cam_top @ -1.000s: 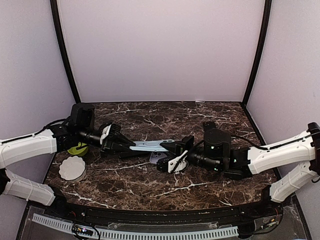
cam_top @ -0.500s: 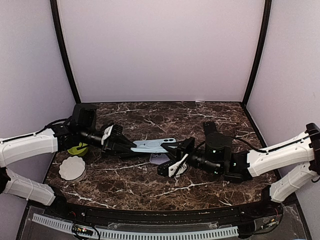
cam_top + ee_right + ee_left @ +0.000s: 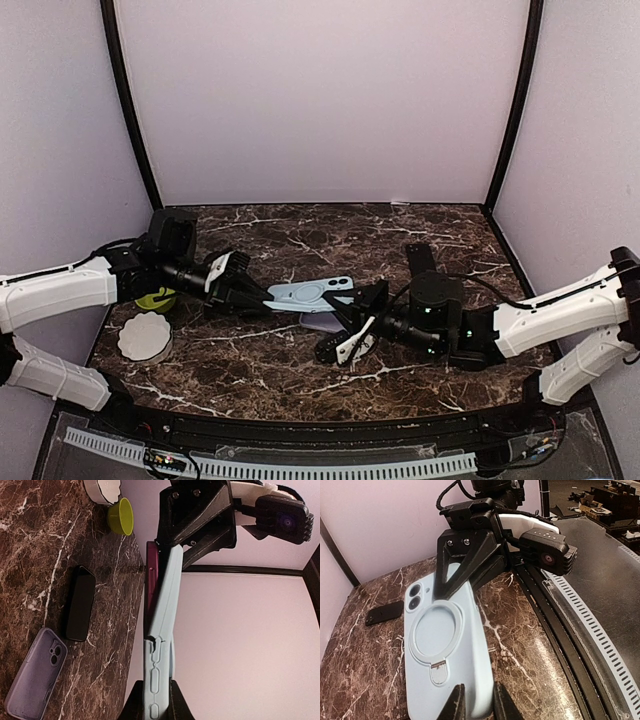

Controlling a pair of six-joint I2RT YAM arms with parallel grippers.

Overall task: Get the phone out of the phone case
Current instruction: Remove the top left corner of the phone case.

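The phone case (image 3: 310, 294), clamped between the two grippers, has turned about its long axis. A second ago it showed the overhead camera its side edge and a narrow strip of its back. Now its broad back faces up, spanning from the left gripper (image 3: 264, 297) across to the right gripper (image 3: 352, 300). The right gripper has turned with it, and the right gripper's body has shifted slightly nearer its own base.
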